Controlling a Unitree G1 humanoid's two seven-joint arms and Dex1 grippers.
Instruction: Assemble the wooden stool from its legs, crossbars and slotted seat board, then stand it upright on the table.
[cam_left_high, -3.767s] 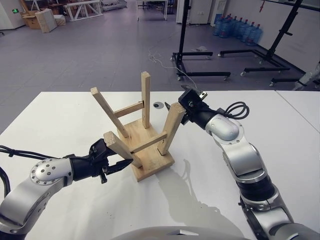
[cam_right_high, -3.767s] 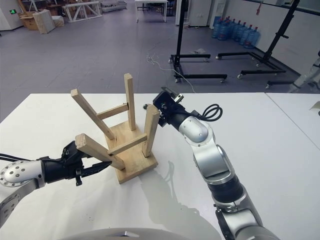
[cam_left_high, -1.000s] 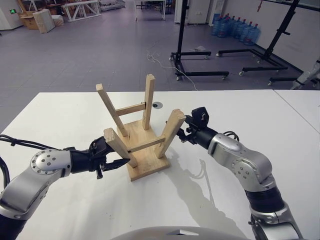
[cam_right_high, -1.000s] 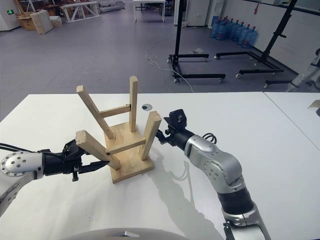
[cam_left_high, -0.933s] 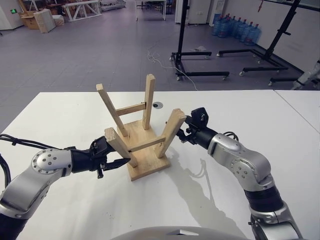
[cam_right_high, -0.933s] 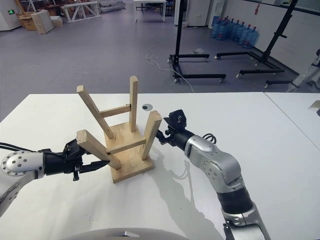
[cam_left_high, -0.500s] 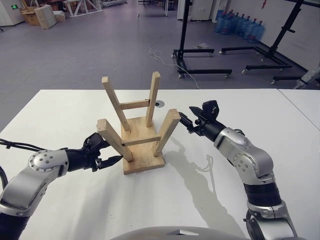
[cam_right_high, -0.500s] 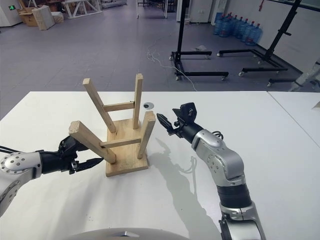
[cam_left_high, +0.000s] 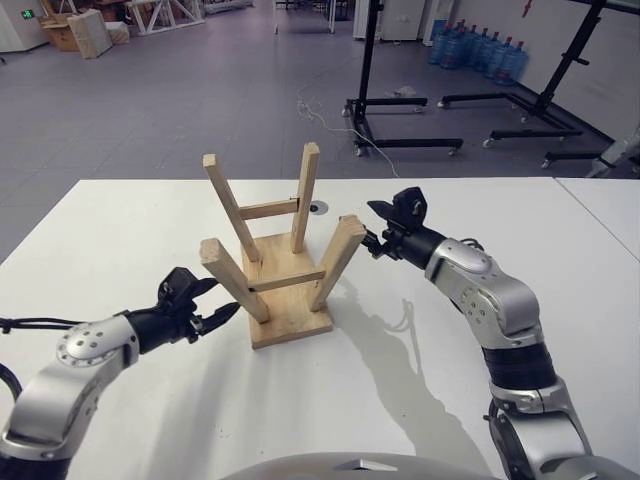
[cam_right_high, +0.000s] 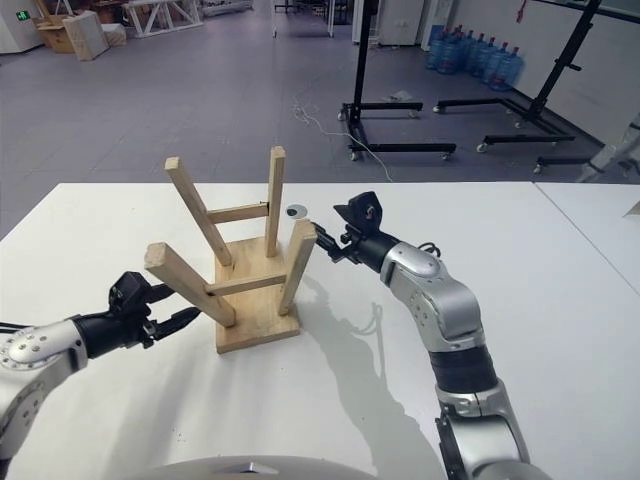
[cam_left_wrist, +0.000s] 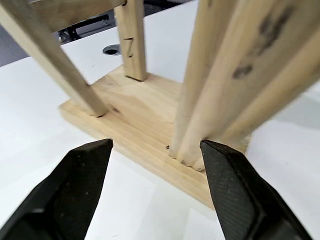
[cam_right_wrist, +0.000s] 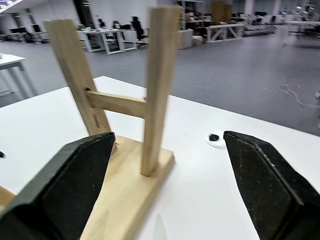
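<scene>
Left eye view: wooden stool (cam_left_high: 290, 322) sits upside down on the counter (cam_left_high: 120, 230), legs up; left gripper (cam_left_high: 215, 305) spread beside the near leg, right gripper (cam_left_high: 367, 226) spread at another leg's top; flipping unevenly might pull legs from their slots

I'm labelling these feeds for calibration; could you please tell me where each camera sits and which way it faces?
Left eye view: on the head, facing forward and down at the upturned stool on the table; the left gripper and right gripper flank it.
Right eye view: the head's other eye, sharing that same scene.
Left wrist view: on the left wrist, facing the seat board between its own open fingers.
Right wrist view: on the right wrist, facing two legs and a crossbar between its own fingers.
</scene>
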